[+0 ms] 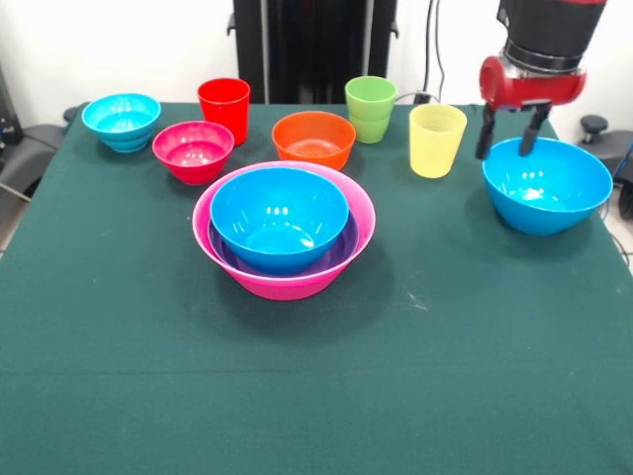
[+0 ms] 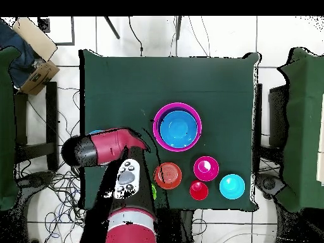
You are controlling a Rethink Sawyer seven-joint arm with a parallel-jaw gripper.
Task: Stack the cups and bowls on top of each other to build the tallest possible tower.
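The tower stands mid-table: a pink bowl [image 1: 287, 285] holding a purple bowl [image 1: 334, 259] and a blue bowl [image 1: 279, 218]; it also shows in the overhead view [image 2: 179, 128]. A second blue bowl [image 1: 546, 185] sits at the right. My gripper [image 1: 509, 131] is open and empty, with its fingertips just over that bowl's far left rim. Behind the tower stand a cyan bowl [image 1: 122, 121], a magenta-red bowl [image 1: 193, 150], a red cup [image 1: 225, 107], an orange bowl [image 1: 314, 139], a green cup [image 1: 371, 107] and a yellow cup [image 1: 436, 140]. In the overhead view the arm hides the gripper.
The yellow cup stands close to the left of my gripper. The second blue bowl sits near the table's right edge [image 1: 615, 237] in the front view. The green cloth [image 1: 297, 396] runs to the near edge.
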